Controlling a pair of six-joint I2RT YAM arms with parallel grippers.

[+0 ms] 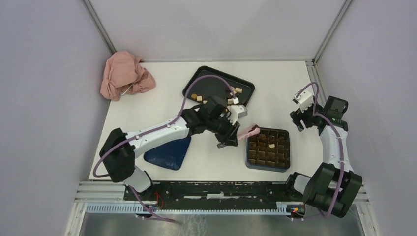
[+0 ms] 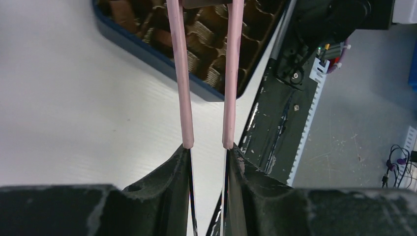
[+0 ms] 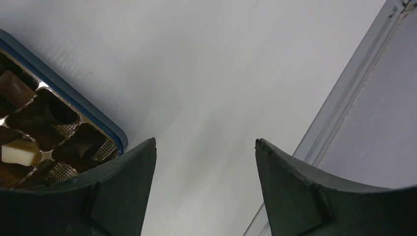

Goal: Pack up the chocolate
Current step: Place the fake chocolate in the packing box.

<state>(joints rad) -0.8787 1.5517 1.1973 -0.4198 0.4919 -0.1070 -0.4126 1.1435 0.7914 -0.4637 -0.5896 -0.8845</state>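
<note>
- Top external view: the left gripper (image 1: pixel 230 133) is clamped on the handle end of the tongs (image 1: pixel 249 131). It sits just off the left side of the box (image 1: pixel 267 168).
- The tongs' long axis runs from that gripper toward the box, and their tips reach over its far-left corner.
- In the left wrist view, both pink arms of the tongs (image 2: pixel 180 73) run straight out from the fingers (image 2: pixel 167 196) and cross the box's rim (image 2: pixel 147 51). The tips are cut off at the top edge, so it cannot be told whether they hold a piece.
- The chocolate (image 1: pixel 199 97) lies in two places. Loose pieces sit on the tray (image 1: pixel 216 81), beyond the box's far-left corner and behind the left wrist. Others already fill cells of the box, among them a cream piece (image 3: pixel 19 150) toward its middle.
- The right gripper (image 3: pixel 205 147) stands wide open and holds nothing. It hangs beside the box's far-right corner, over bare table.
- Judgement: the left arm is nearer both the box and the tray, and it alone carries the tool. If a piece is held, the move is a short drop into a cell under the tips. If not, the tongs must swing back away from the box to the tray.
</note>
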